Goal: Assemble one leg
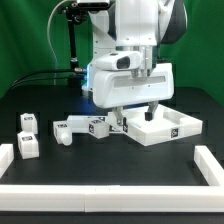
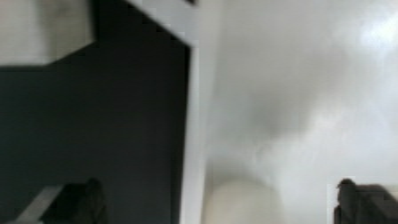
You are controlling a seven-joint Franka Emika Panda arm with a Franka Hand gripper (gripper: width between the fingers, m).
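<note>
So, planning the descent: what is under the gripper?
The large white square rimmed tabletop and black table beneath the gripper; the arm hides that corner in the exterior view.

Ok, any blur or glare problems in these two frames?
Exterior view: sharp, evenly lit, bluish glow on the arm. Wrist view: badly out of focus, the white tabletop piece washed out by glare, the fingertips just dark smudges.

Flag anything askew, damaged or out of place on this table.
Nothing looks broken or spilled. Only the loose parts are untidy: one leg and a second leg appear tipped on their sides at the exterior view's left of the tabletop, at different angles.
</note>
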